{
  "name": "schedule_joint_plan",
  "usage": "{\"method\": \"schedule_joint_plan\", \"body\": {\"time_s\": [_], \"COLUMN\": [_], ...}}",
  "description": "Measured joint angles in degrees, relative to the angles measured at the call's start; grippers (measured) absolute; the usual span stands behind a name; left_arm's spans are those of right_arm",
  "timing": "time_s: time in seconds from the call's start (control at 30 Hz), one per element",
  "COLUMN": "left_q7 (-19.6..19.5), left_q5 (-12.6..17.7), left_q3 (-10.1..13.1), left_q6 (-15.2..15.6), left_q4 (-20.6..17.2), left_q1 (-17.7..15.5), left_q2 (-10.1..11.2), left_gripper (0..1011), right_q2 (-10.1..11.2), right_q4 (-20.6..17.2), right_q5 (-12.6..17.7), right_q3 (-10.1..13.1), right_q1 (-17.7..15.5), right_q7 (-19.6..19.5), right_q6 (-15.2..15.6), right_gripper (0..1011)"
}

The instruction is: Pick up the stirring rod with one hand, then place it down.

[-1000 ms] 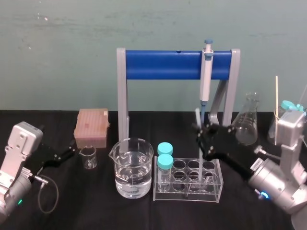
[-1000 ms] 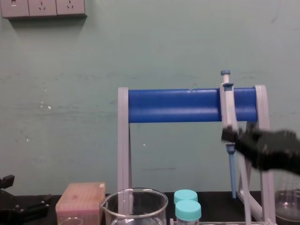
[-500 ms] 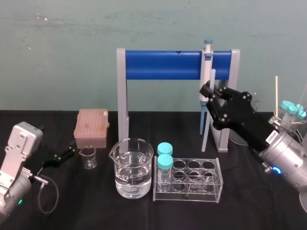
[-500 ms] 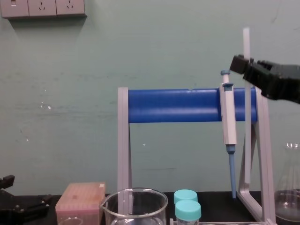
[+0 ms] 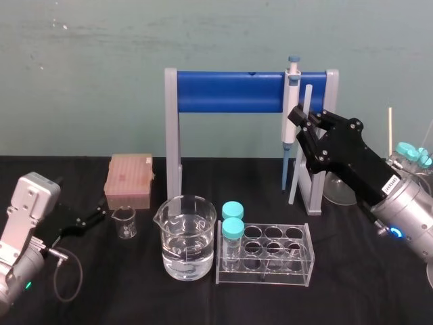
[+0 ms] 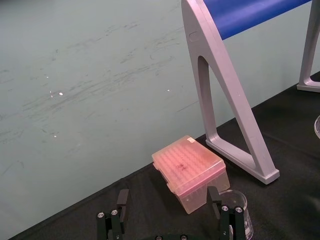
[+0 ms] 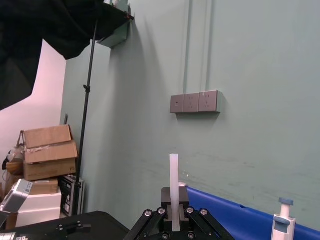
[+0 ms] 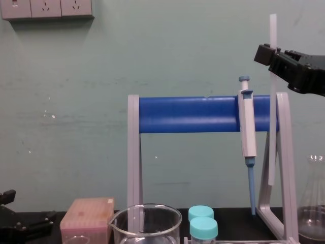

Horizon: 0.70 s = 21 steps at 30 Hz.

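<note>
The stirring rod (image 5: 296, 169) is a thin translucent white stick, held nearly upright in the air in front of the stand's right leg. My right gripper (image 5: 302, 120) is shut on its upper part, beside the hanging pipette (image 5: 291, 108). From the chest, the stirring rod (image 8: 272, 152) runs from above the blue bar down past it, with the right gripper (image 8: 270, 53) high at the right. In the right wrist view the stirring rod (image 7: 174, 180) sticks up from between the right gripper's (image 7: 173, 224) black fingers. My left gripper (image 5: 88, 218) rests open, low at the left.
A grey stand with a blue bar (image 5: 230, 91) spans the back. Before it stand a large beaker of water (image 5: 186, 237) and a clear tube rack (image 5: 270, 256) holding two teal-capped tubes (image 5: 232, 220). A pink tip box (image 5: 128, 179) and small beaker (image 5: 124, 222) sit near the left gripper.
My right gripper has risen from just above the tube rack to the height of the blue bar, carrying the rod upright, then drifted slightly right. The left arm has stayed still.
</note>
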Motion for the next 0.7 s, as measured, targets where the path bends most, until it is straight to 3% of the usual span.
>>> {"method": "schedule_joint_plan", "body": {"time_s": [0.7], "left_q7": [0.00], "left_q5": [0.00], "left_q3": [0.00], "left_q6": [0.00], "left_q4": [0.00], "left_q1": [0.00], "left_q2": [0.00], "left_gripper": [1000], "right_q2": [-0.49], "right_q4": [1.20], "right_q5": [-0.24], "right_q3": [-0.40], "right_q1": [0.60], "right_q7": [-0.27], "right_q6": [0.37], "right_gripper": [72]}}
